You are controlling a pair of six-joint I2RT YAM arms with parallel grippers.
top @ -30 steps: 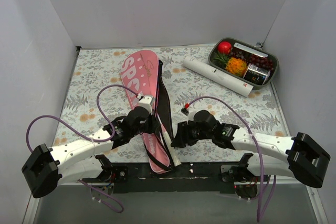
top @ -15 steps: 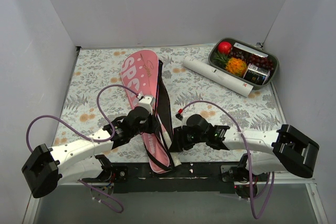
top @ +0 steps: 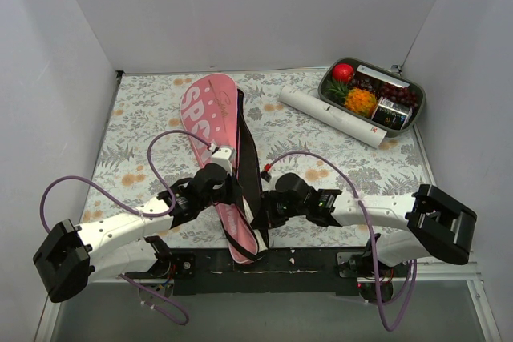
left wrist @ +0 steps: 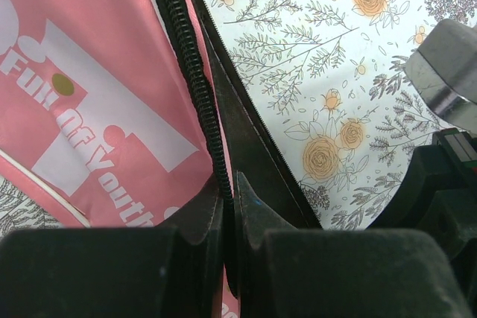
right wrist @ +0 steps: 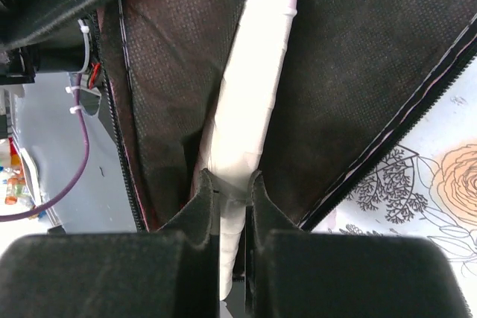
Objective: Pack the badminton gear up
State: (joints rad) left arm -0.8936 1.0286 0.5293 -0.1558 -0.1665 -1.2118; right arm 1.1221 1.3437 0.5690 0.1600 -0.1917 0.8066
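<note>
The pink racket bag (top: 207,111) with white letters lies lengthwise on the flowered table, its black-lined flap open along the right side. My left gripper (top: 234,191) is shut on the bag's black zipper edge (left wrist: 188,65), with the pink cover (left wrist: 89,94) to its left. My right gripper (top: 261,219) is at the bag's near opening, its jaws shut on the racket's white handle (right wrist: 253,87), which lies on the black lining (right wrist: 350,57). The racket's head is hidden inside the bag. The long white tube (top: 330,116) lies at the back right.
A grey tray (top: 418,110) of colourful fruit stands in the far right corner, just behind the tube. White walls enclose the table on three sides. The black mounting bar (top: 304,260) runs along the near edge.
My right arm has moved left to the bag's opening and its jaws have closed on the white handle. The bag's head has shifted slightly left. The left gripper has stayed shut on the zipper edge.
</note>
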